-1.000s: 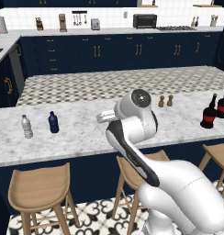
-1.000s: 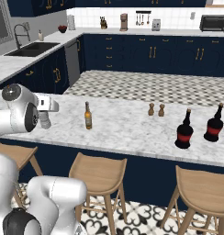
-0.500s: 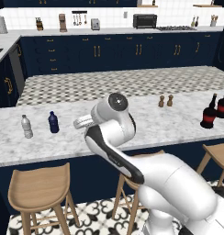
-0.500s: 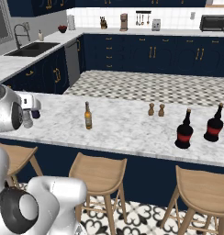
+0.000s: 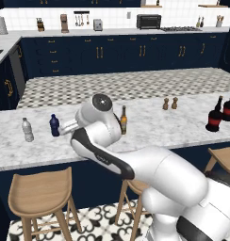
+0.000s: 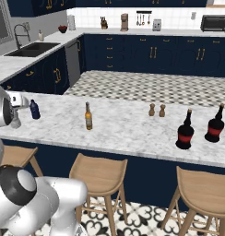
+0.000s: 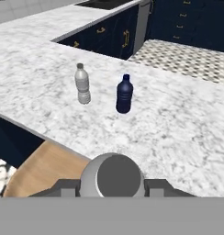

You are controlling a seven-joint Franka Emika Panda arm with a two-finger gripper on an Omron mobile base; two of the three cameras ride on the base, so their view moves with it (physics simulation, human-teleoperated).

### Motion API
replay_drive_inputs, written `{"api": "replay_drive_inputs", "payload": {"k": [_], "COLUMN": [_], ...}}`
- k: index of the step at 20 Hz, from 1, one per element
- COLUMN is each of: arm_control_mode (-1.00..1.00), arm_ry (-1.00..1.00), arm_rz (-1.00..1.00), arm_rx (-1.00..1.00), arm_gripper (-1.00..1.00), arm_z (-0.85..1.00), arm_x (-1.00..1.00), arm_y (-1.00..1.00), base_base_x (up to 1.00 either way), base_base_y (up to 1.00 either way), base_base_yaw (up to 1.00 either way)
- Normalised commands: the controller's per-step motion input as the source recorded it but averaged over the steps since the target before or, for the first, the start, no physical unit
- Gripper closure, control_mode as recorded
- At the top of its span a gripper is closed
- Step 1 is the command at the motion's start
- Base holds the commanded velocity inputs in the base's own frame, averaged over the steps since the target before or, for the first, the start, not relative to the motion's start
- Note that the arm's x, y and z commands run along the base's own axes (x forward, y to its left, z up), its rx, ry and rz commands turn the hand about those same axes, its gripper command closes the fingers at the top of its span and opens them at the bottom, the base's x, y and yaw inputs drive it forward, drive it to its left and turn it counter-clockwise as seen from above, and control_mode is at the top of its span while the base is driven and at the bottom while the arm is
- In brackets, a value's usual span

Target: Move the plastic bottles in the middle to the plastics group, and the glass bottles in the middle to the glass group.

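Small clear greyish-white plastic water bottle (image 7: pixel 111 175) is seen from above in the hand view, its round grey cap sitting between the two dark tips of the hand (image 7: pixel 111 186). The hand is closed to a narrow gap around it, so I judge it gripped and carried rather than standing free. In the left base view the hand (image 5: pixel 65 127) hangs over the left part of the white marble tabletop (image 5: pixel 150 127), just right of the dark blue plastic bottle (image 5: pixel 54 125). Further left stands a second small clear water bottle (image 5: pixel 27 130). These two make up the plastics group, which explains why the load is held facing them. The bare marble beside the dark blue bottle looks like the likely set-down place. A slim tall amber-brown glass bottle with a yellowish label (image 5: pixel 123 120) waits upright in the middle, not yet sorted. At the far right, two squat black glass bottles with red bands, one nearer (image 5: pixel 214 115) and one farther (image 5: pixel 229 106), stand close together as the glass group. Two small brown shakers (image 5: pixel 169 103) lie between them and the amber bottle.
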Motion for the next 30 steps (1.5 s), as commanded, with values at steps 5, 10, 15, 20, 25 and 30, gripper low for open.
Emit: {"api": "replay_drive_inputs", "payload": {"k": [5, 10, 15, 20, 25, 30], "arm_control_mode": [-1.0, -1.0, -1.0, -1.0, -1.0, -1.0], "arm_ry": [0.0, 0.0, 0.0, 0.0, 0.0, 0.0], "arm_rz": [0.05, 0.02, 0.0, 0.0, 0.0, 0.0], "arm_rx": [-0.03, -0.01, 0.0, 0.0, 0.0, 0.0], "arm_gripper": [1.0, 1.0, 1.0, 1.0, 1.0, 1.0], "arm_z": [-0.22, -0.09, 0.0, 0.0, 0.0, 0.0], "arm_x": [0.16, 0.06, 0.08, 0.21, 0.2, 0.15], "arm_y": [0.47, 0.19, 0.01, 0.15, 0.25, 0.16], "base_base_x": [0.0, 0.0, 0.0, 0.0, 0.0, 0.0], "base_base_y": [0.0, 0.0, 0.0, 0.0, 0.0, 0.0], "base_base_yaw": [0.0, 0.0, 0.0, 0.0, 0.0, 0.0]}}
